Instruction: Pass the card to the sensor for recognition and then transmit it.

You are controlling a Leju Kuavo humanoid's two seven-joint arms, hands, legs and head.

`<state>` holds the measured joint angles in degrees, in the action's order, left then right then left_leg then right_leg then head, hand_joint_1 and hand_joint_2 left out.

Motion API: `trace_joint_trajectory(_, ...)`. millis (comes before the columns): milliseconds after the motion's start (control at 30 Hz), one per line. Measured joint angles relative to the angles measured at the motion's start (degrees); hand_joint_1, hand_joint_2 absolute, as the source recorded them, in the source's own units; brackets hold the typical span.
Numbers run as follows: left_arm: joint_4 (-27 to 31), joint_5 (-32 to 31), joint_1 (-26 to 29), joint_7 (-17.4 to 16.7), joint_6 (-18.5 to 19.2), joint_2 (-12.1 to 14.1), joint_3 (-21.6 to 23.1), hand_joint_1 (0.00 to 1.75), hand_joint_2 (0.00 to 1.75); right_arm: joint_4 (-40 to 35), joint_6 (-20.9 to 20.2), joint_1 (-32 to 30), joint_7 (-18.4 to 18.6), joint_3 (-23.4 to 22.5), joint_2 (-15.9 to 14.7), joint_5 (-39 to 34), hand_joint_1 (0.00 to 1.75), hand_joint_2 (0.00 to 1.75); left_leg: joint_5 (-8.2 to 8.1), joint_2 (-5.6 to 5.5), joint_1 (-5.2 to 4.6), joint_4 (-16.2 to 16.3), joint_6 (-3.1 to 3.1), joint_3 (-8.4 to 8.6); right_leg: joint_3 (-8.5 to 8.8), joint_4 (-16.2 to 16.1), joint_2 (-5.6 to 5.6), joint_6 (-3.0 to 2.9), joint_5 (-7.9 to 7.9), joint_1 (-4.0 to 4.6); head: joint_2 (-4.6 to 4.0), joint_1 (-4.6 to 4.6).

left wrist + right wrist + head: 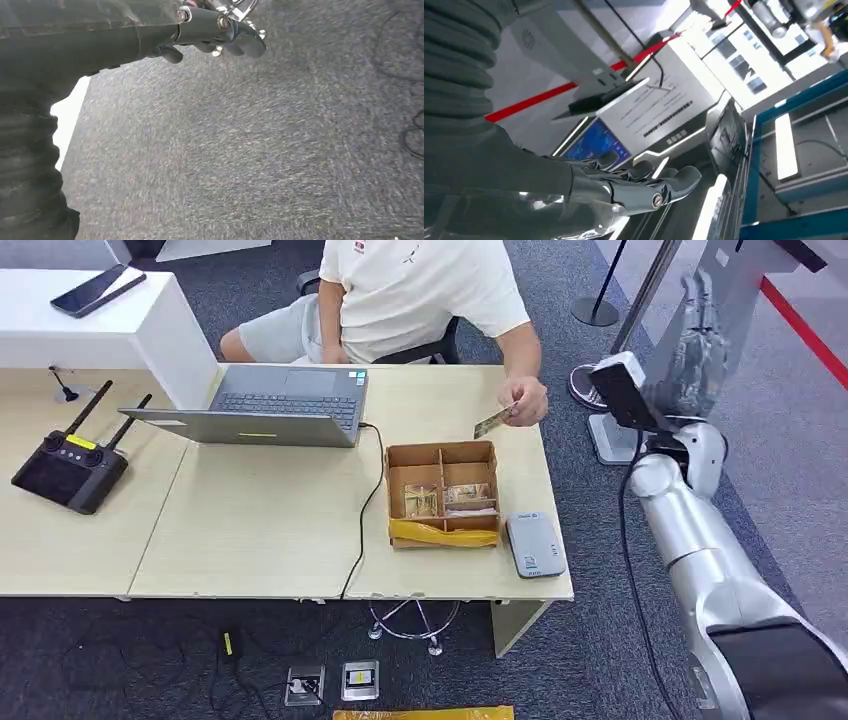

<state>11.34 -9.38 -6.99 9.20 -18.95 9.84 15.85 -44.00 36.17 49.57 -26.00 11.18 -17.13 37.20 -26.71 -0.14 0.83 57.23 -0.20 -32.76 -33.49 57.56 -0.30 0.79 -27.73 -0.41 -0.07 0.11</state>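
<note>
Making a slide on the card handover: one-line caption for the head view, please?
Seated person's hand holds a card above the cardboard box; robot's right hand raised beside the desk.

A long, light wooden desk (250,510) stands on dark grey carpet (150,650). A white counter (110,325) sits at its far left corner. A red line (800,325) runs across the paler floor on the right, near a black post base (595,310).
</note>
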Motion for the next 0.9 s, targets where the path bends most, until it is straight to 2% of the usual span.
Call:
trace_joint_trajectory(133, 0.0, 0.0, 0.0, 0.0, 0.0, 0.0, 0.0, 0.00, 1.75, -0.1, 0.0, -0.2, -0.3, -0.4, -0.2, 0.0, 0.00, 1.75, 0.00, 0.00, 0.00, 0.0, 0.00, 0.01, 0.00, 0.0, 0.00, 0.00, 0.00, 0.00, 0.00, 0.00)
trace_joint_trajectory(200, 0.0, 1.2, 0.2, -0.5, -0.9, 0.0, 0.0, 0.00, 1.75, -0.8, 0.0, -4.3, -8.8, -12.4, -4.1, 2.7, 0.00, 1.75, -0.06, 0.02, -0.02, 0.0, 0.00, 0.01, -0.05, 0.0, -0.01, 0.00, 0.00, -0.02, 0.00, -0.04)
trace_joint_trajectory(233, 0.0, 3.2, 0.4, -1.0, -2.4, -0.4, -0.1, 0.00, 1.75, 0.5, 0.0, -10.1, -12.5, -31.0, -8.4, 8.9, 0.00, 1.75, -0.18, -0.06, -0.01, 0.0, 0.03, -0.02, -0.03, -0.1, -0.09, 0.11, -0.09, -0.01, 0.00, 0.02)
trace_joint_trajectory(300, 0.0, 4.0, 0.4, -1.6, -3.1, -0.5, -0.4, 0.00, 1.75, 2.5, 0.0, -12.7, -11.9, -38.2, -9.8, 13.2, 0.00, 1.75, -0.24, 0.04, -0.01, 0.0, 0.00, 0.00, -0.05, -0.1, -0.01, 0.08, -0.12, -0.01, 0.00, 0.00)
trace_joint_trajectory(367, 0.0, 4.7, 0.3, -2.2, -3.6, -0.7, -0.5, 0.00, 1.75, 5.1, 0.0, -15.1, -8.4, -45.2, -10.4, 16.9, 0.00, 1.75, -0.32, 0.13, 0.00, 0.0, 0.00, 0.03, -0.05, -0.1, 0.08, 0.07, -0.14, 0.00, 0.00, 0.00)
trace_joint_trajectory(400, 0.0, 5.2, 0.3, -2.6, -3.9, -0.8, -0.5, 0.00, 1.75, 6.6, 0.0, -16.3, -5.3, -48.8, -10.5, 19.1, 0.00, 1.75, -0.33, 0.18, 0.00, 0.0, 0.01, 0.02, -0.05, -0.1, 0.11, 0.09, -0.16, 0.00, 0.00, -0.02)
trace_joint_trajectory(567, 0.0, 6.4, 0.2, -3.9, -5.0, -1.4, -1.5, 0.00, 1.75, 13.1, 0.0, -23.4, 8.5, -61.1, -10.0, 27.5, 0.00, 1.75, -0.42, 0.27, 0.04, 0.0, -0.01, 0.06, -0.03, 0.0, 0.22, 0.09, -0.30, 0.04, 0.00, -0.04)
trace_joint_trajectory(633, 0.0, 6.6, 0.1, -4.1, -5.0, -1.6, -1.6, 0.00, 1.75, 15.8, 0.0, -26.2, 12.9, -64.9, -9.3, 29.4, 0.00, 1.75, -0.46, 0.26, 0.05, 0.0, -0.05, 0.06, -0.03, 0.0, 0.20, 0.08, -0.33, 0.04, 0.00, -0.04)
trace_joint_trajectory(767, 0.0, 6.3, 0.0, -4.5, -4.9, -1.8, -1.8, 0.00, 1.75, 20.3, -0.1, -30.8, 17.1, -69.7, -7.8, 31.3, 0.00, 1.75, -0.47, 0.27, 0.08, -0.1, -0.06, 0.07, -0.02, 0.0, 0.21, 0.03, -0.38, 0.08, 0.00, -0.04)
trace_joint_trajectory(900, 0.0, 5.7, 0.0, -4.7, -4.5, -1.9, -1.8, 0.00, 1.75, 24.0, -2.1, -34.2, 21.8, -72.8, -6.1, 33.4, 0.00, 1.75, -0.48, 0.24, 0.11, -0.1, -0.07, 0.07, 0.02, 0.0, 0.20, 0.02, -0.41, 0.09, 0.00, 0.00)
